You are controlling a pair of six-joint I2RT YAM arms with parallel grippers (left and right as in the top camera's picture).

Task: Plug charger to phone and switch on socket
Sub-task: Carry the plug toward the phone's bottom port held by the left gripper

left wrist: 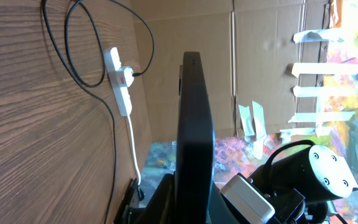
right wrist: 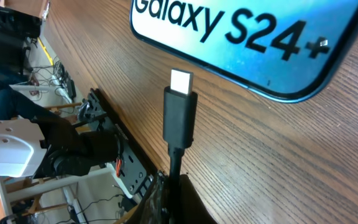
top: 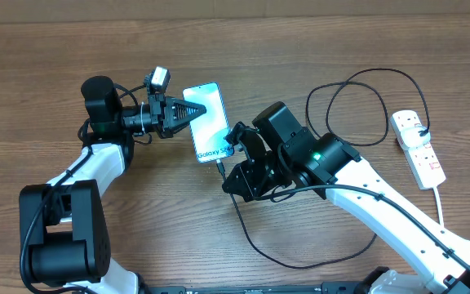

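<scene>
The phone [top: 210, 129] is held in the air above the table with its light-blue screen up and the "Galaxy S24+" text at its near end. My left gripper [top: 191, 111] is shut on the phone's far left edge. In the left wrist view the phone [left wrist: 194, 124] shows edge-on as a dark slab between my fingers. My right gripper [top: 230, 166] is shut on the charger cable just behind its connector tip [right wrist: 180, 115]. The metal tip points at the phone's text end [right wrist: 247, 37], a short gap away and not inserted. The socket [top: 419, 147] lies at the far right, with the black plug in it.
The black cable [top: 357, 98] loops from the socket across the table and runs under my right arm in a wide curve [top: 300, 263]. The socket's thick white cord [top: 441, 200] trails toward the front. The socket also shows in the left wrist view [left wrist: 120, 81].
</scene>
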